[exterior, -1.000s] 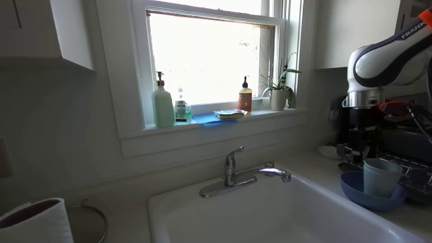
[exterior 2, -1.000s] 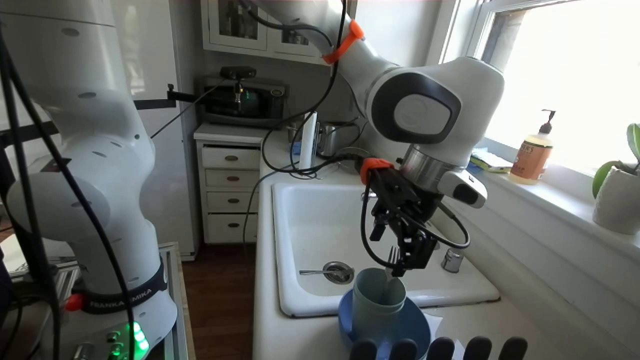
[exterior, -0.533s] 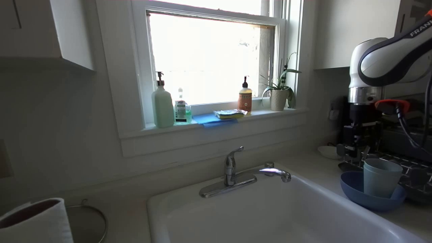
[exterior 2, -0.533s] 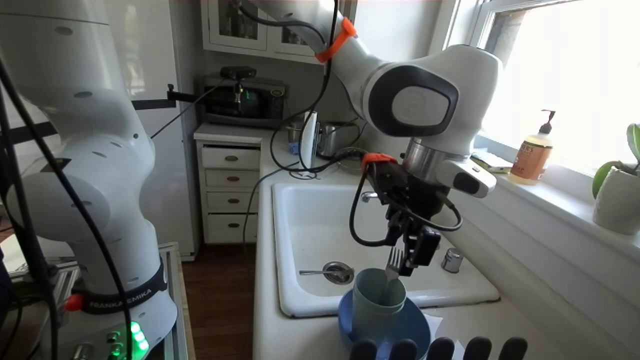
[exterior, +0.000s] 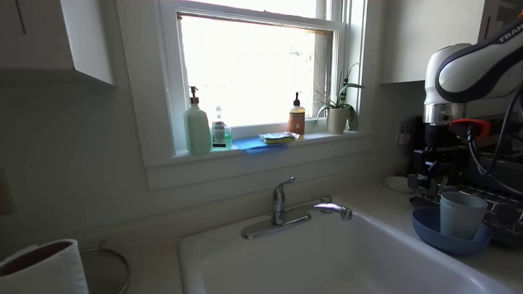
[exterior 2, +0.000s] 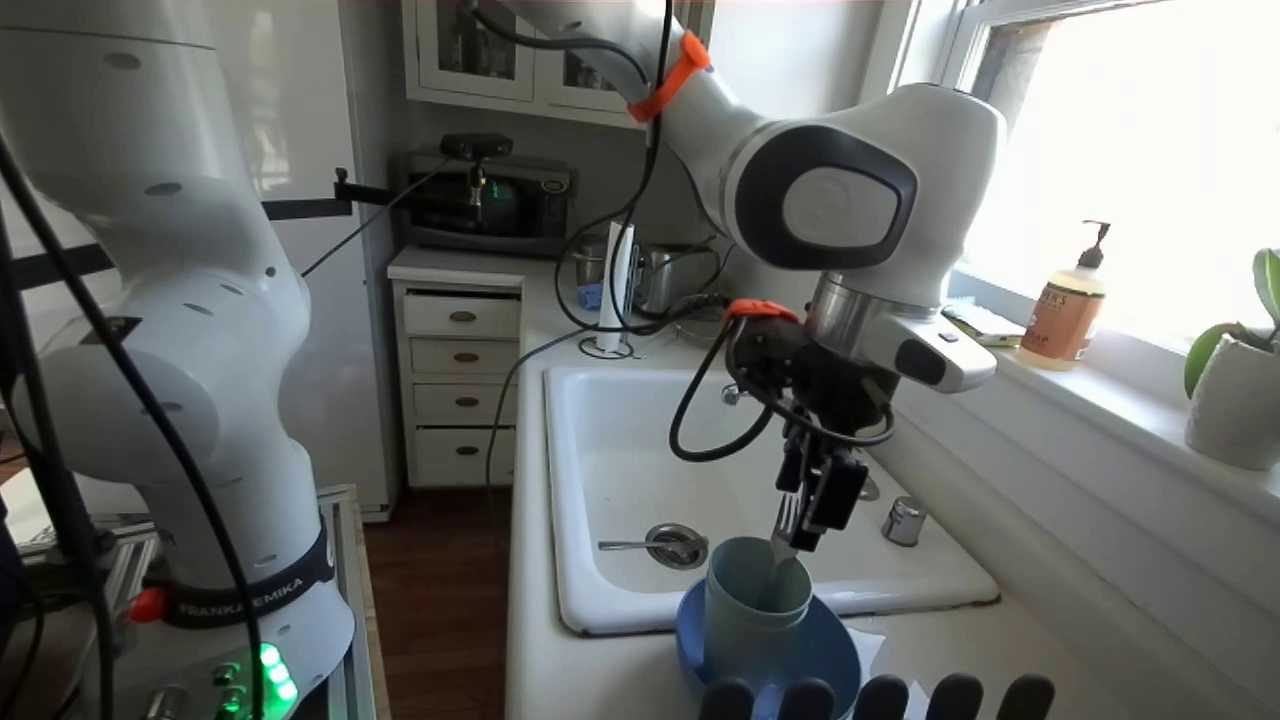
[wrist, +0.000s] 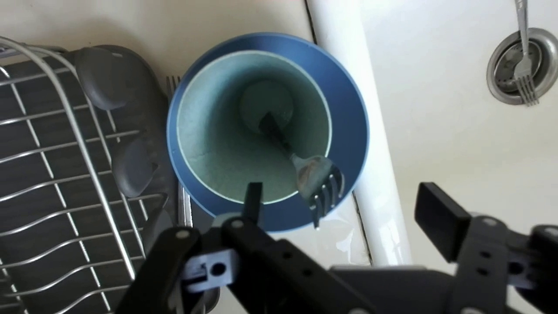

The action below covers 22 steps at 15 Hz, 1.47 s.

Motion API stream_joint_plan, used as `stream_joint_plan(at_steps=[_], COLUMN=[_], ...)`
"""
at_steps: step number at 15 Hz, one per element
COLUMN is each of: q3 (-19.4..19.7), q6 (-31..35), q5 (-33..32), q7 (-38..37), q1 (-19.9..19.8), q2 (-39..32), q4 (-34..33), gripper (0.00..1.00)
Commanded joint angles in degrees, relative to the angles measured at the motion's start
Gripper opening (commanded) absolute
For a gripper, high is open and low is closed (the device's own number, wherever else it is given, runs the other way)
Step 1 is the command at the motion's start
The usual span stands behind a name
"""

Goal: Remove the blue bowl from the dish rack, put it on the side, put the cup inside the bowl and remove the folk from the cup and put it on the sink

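Note:
The blue bowl [wrist: 348, 113] stands on the counter between the dish rack [wrist: 87, 161] and the sink [wrist: 383, 183]. The pale cup [wrist: 209, 144] stands upright inside the bowl. A fork [wrist: 320, 174] leans in the cup, tines up, its head over the rim. In both exterior views the cup [exterior 2: 755, 610] [exterior: 461, 216] sits in the bowl [exterior 2: 825, 650] [exterior: 433, 241]. My gripper [wrist: 346, 211] is open above the cup, its fingers wide apart on either side of the fork's tines, not touching them. In an exterior view the fingers [exterior 2: 808, 510] partly hide the fork [exterior 2: 785, 530].
Another fork [wrist: 523, 65] lies over the sink drain [wrist: 549, 56]. More cutlery [wrist: 172, 85] lies beside the rack. The faucet [exterior: 279, 204] stands at the sink's back edge. A soap bottle [exterior 2: 1065, 310] and a plant pot [exterior 2: 1240, 395] stand on the windowsill. A cable loop hangs by the gripper.
My gripper has turned about its upright axis and shifted slightly, with its cable swinging round. The fingers now straddle the fork's head. Cup, bowl and fork have not visibly moved.

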<state>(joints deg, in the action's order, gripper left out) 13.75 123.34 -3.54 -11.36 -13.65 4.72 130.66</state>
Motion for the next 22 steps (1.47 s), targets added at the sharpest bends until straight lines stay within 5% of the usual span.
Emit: stream_joint_plan(at_steps=[1, 9, 22], q3=[-0.28, -0.10, -0.24], q6=[-0.71, -1.86, -7.64], q5=[-1.63, -2.07, -1.20], q7=[-4.01, -7.81, -6.19], q1=[-0.65, -1.34, -2.40], q2=[2.45, 3.31, 11.14], q4=[1.62, 0.81, -3.10], gripper=[0.58, 0.01, 0.01])
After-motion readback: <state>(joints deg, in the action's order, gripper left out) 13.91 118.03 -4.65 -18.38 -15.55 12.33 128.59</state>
